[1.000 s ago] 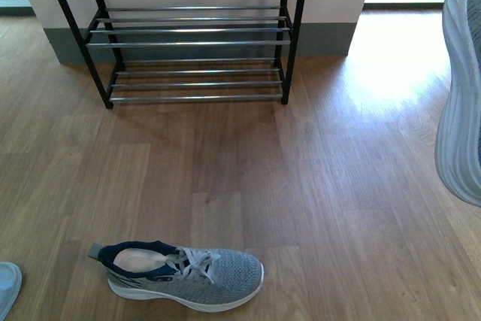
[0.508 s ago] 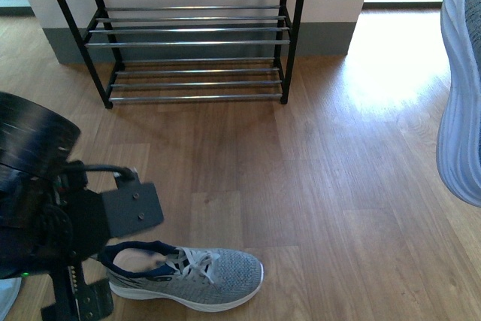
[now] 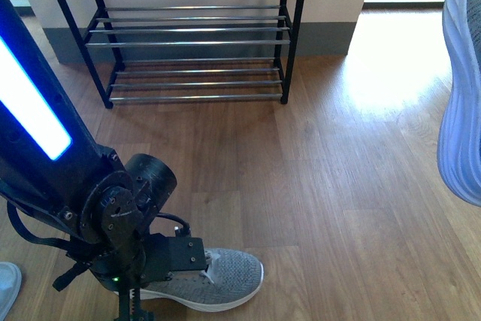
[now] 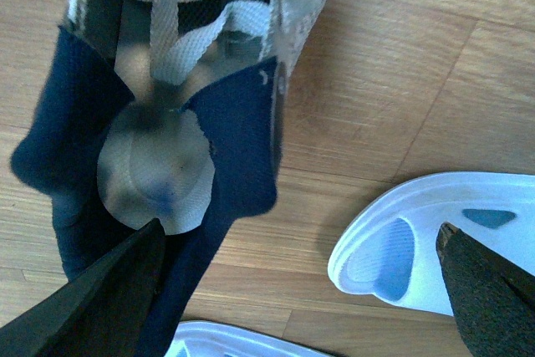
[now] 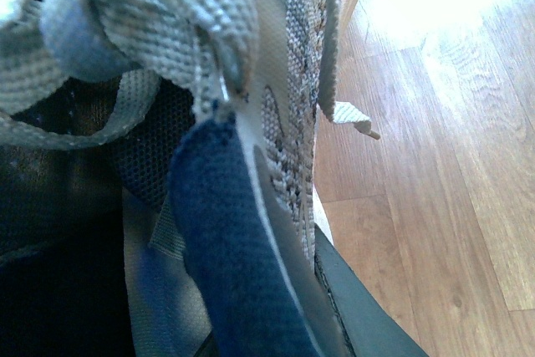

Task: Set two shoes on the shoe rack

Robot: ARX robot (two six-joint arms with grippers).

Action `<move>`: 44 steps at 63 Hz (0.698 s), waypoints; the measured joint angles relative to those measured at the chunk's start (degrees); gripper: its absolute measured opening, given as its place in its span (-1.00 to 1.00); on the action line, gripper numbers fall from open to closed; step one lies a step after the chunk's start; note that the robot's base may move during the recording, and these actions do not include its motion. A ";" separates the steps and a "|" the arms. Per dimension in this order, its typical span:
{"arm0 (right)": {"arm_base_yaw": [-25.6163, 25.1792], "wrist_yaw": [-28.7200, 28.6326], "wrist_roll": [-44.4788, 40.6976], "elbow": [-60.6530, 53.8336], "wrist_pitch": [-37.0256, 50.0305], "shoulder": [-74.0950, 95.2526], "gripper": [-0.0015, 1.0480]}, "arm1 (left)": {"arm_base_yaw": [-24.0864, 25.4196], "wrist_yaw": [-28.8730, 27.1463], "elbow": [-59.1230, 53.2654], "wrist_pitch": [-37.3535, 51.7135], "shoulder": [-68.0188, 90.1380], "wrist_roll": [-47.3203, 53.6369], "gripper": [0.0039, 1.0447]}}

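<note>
Left gripper [image 4: 299, 230] hangs over the floor shoe [image 3: 225, 280]. Its jaws are spread wide and hold nothing, and one finger sits beside the navy heel collar, evidently lined up for a grasp there. The shoe rack [image 3: 195, 43] stands well ahead against the wall, with neither shoe on it yet. At far right, the raised shoe [image 3: 460, 88] hangs clear of the floor, clamped at its collar by the right gripper [image 5: 322, 286], apparently for carrying.
</note>
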 joint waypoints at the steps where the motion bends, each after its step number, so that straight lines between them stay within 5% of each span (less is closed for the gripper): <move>1: 0.00 0.00 0.00 0.00 0.00 0.00 -0.95 | 0.00 -0.09 0.24 0.00 0.28 0.00 0.83; 27: 0.00 0.00 0.00 0.00 0.00 0.00 -0.95 | -1.27 -1.25 5.33 -0.13 7.96 -0.39 0.80; 44: 0.00 -0.02 0.00 0.00 0.00 0.00 -0.95 | -1.33 -2.23 8.22 0.26 9.92 -2.91 -0.08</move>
